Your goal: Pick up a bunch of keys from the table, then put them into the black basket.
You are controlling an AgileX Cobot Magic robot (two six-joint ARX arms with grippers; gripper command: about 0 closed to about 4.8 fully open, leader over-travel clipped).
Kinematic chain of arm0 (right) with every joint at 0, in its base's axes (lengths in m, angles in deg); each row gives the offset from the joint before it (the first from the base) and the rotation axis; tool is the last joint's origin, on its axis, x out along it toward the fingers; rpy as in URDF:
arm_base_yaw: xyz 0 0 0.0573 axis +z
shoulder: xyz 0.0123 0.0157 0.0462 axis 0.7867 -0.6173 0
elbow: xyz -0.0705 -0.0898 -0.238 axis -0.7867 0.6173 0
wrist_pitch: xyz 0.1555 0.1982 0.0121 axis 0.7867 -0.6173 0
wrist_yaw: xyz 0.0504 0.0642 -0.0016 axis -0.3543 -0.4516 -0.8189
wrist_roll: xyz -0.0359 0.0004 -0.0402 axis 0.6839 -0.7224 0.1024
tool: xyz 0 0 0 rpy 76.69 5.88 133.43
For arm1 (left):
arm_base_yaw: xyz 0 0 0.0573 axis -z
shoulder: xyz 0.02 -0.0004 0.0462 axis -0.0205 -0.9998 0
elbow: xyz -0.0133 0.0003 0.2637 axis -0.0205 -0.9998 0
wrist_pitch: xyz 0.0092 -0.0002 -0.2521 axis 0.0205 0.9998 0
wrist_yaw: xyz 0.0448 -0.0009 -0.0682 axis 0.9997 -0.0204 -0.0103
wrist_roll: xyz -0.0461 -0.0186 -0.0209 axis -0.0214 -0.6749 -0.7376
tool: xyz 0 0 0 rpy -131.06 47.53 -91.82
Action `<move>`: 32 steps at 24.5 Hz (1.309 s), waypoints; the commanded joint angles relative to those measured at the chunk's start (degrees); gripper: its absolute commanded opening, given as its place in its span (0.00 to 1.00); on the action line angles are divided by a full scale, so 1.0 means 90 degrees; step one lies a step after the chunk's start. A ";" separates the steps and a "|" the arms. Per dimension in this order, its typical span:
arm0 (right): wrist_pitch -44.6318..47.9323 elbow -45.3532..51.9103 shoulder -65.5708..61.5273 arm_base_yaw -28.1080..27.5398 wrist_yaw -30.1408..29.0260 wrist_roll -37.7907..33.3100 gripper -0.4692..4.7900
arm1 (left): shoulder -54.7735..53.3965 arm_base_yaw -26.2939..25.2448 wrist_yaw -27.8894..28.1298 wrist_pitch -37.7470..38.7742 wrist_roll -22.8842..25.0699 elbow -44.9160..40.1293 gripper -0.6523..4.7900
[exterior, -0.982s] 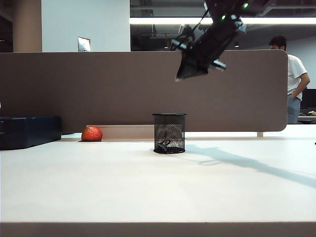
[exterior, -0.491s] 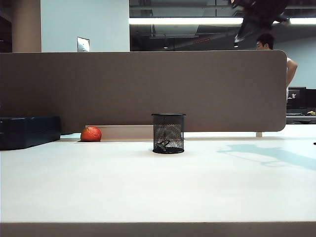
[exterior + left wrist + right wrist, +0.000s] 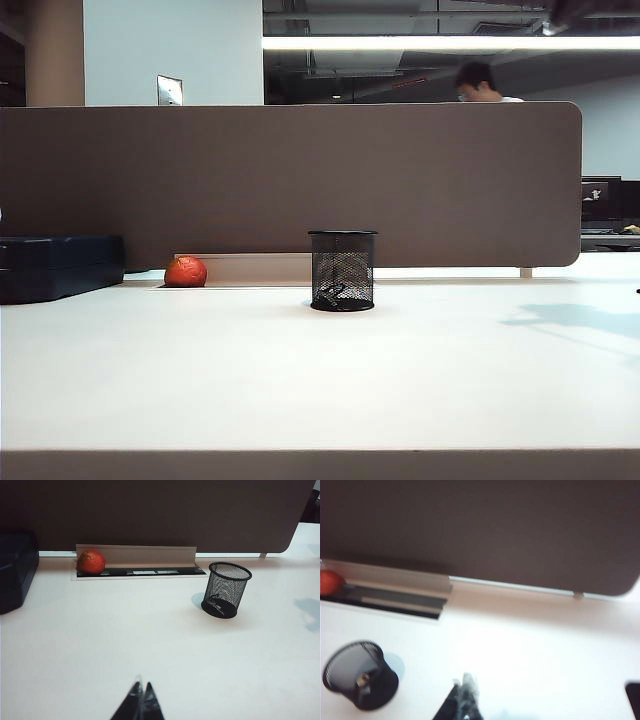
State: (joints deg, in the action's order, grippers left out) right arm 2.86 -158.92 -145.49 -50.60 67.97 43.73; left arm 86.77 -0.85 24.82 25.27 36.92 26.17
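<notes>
The black basket (image 3: 342, 270) stands upright on the table (image 3: 320, 390), in the middle near the partition. The bunch of keys (image 3: 332, 293) lies inside it at the bottom, seen through the mesh. In the left wrist view the basket (image 3: 227, 589) holds the keys (image 3: 216, 600); my left gripper (image 3: 141, 686) is shut and empty, well short of it over bare table. In the blurred right wrist view my right gripper (image 3: 465, 681) is shut with nothing in it, high above the table and beside the basket (image 3: 360, 681). Only a dark bit of the right arm (image 3: 585, 10) shows in the exterior view.
A red-orange fruit (image 3: 186, 271) sits in the cable slot by the grey-brown partition (image 3: 290, 180). A dark blue box (image 3: 55, 265) lies at the far left. A person (image 3: 478, 82) stands behind the partition. A dark object (image 3: 634, 697) lies at the table's right.
My right arm has lifted away from above the basket and swung up to the right, nearly out of the exterior view; its shadow slid right. The person behind the partition moved left.
</notes>
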 commanded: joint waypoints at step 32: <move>0.1715 0.7847 0.7529 -0.0646 0.0083 -0.0993 0.08 | -0.0005 0.0000 0.1557 -0.0185 0.0542 -0.0301 0.11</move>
State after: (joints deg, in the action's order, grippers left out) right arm 17.81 -89.72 -82.32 -56.48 68.15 36.21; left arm 86.75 -0.85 38.22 24.53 40.98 23.31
